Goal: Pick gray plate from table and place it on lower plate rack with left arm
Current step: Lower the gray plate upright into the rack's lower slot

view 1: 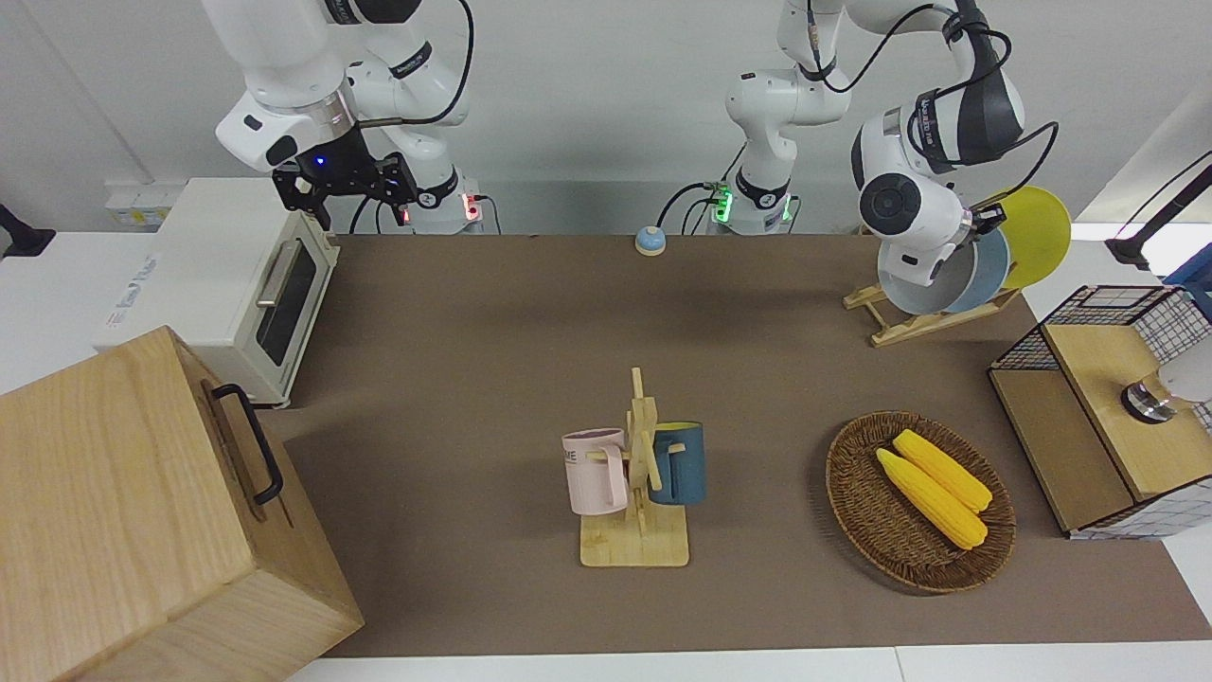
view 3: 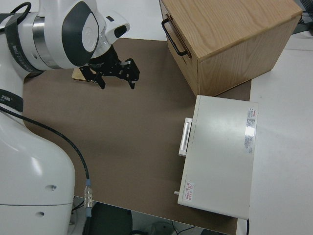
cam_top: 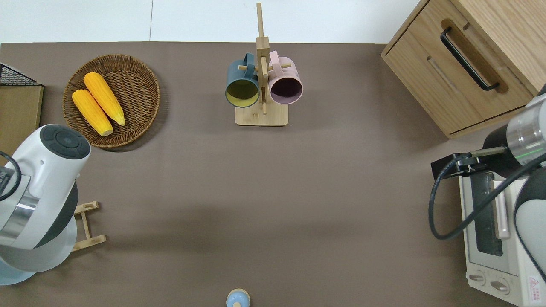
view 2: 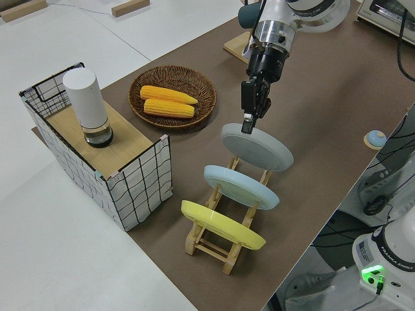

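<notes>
The gray plate (view 2: 258, 148) leans tilted at the slot of the lower plate rack (view 2: 227, 249) nearest the table's middle, and its pale face also shows in the front view (view 1: 923, 284). My left gripper (view 2: 247, 126) is shut on the plate's upper rim, with the left arm reaching down from above. I cannot tell whether the plate's lower edge rests on the rails. A sky-blue plate (view 2: 241, 186) and a yellow plate (view 2: 222, 225) fill the two slots nearer the table's end. In the overhead view the arm's wrist hides most of the rack (cam_top: 87, 226). The right gripper (view 3: 115, 73) is parked and open.
A wicker basket (view 1: 857, 502) with two corn cobs and a wire basket (view 1: 1165, 313) holding a white cylinder stand at the left arm's end. A mug tree (view 1: 642, 455) with two mugs is mid-table. A toaster oven (view 1: 237, 284) and wooden cabinet (view 1: 142, 511) fill the right arm's end.
</notes>
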You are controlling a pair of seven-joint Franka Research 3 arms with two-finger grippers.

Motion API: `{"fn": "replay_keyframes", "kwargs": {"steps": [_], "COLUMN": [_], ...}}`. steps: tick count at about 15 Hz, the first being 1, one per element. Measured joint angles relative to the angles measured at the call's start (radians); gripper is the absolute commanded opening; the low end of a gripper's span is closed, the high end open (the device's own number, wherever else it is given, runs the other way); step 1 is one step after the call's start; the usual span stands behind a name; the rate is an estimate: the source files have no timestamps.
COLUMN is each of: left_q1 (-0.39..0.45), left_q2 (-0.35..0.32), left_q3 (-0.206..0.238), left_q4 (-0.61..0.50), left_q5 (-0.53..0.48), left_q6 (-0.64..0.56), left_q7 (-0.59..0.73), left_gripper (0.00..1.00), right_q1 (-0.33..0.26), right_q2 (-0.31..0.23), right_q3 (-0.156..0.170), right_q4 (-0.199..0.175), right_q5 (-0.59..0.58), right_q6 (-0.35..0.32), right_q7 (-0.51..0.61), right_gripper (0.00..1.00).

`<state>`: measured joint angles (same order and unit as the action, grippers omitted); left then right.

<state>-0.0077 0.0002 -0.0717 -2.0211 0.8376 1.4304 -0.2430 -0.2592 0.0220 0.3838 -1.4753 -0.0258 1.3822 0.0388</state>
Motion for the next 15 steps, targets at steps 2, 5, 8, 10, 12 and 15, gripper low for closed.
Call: {"fn": "replay_keyframes", "kwargs": {"steps": [2, 5, 8, 10, 12, 15], "left_q1": [-0.002, -0.004, -0.011, -0.014, -0.015, -0.014], "left_q2": [0.025, 0.057, 0.089, 0.109, 0.124, 0.129], "left_q3": [-0.005, -0.008, -0.015, -0.025, -0.029, -0.029], "left_q4": [-0.001, -0.001, -0.001, -0.001, -0.001, -0.001], "left_q5": [0.002, 0.002, 0.001, 0.000, -0.005, -0.011], "left_q6": [-0.007, -0.008, -0.008, -0.008, -0.008, -0.008], "left_q7": [-0.033, -0.052, -0.075, -0.093, -0.103, -0.102], "left_gripper": [0.00, 0.00, 0.00, 0.00, 0.20, 0.68], "right_q1": [0.000, 0.000, 0.000, 0.000, 0.000, 0.000], "right_q2": [0.000, 0.000, 0.000, 0.000, 0.000, 0.000], "right_q3": [0.000, 0.000, 0.000, 0.000, 0.000, 0.000], "right_q4": [0.000, 0.000, 0.000, 0.000, 0.000, 0.000], "right_q5": [0.000, 0.000, 0.000, 0.000, 0.000, 0.000], "right_q6": [0.000, 0.000, 0.000, 0.000, 0.000, 0.000], "right_q7": [0.000, 0.000, 0.000, 0.000, 0.000, 0.000], "right_gripper": [0.983, 0.983, 0.983, 0.983, 0.983, 0.983]}}
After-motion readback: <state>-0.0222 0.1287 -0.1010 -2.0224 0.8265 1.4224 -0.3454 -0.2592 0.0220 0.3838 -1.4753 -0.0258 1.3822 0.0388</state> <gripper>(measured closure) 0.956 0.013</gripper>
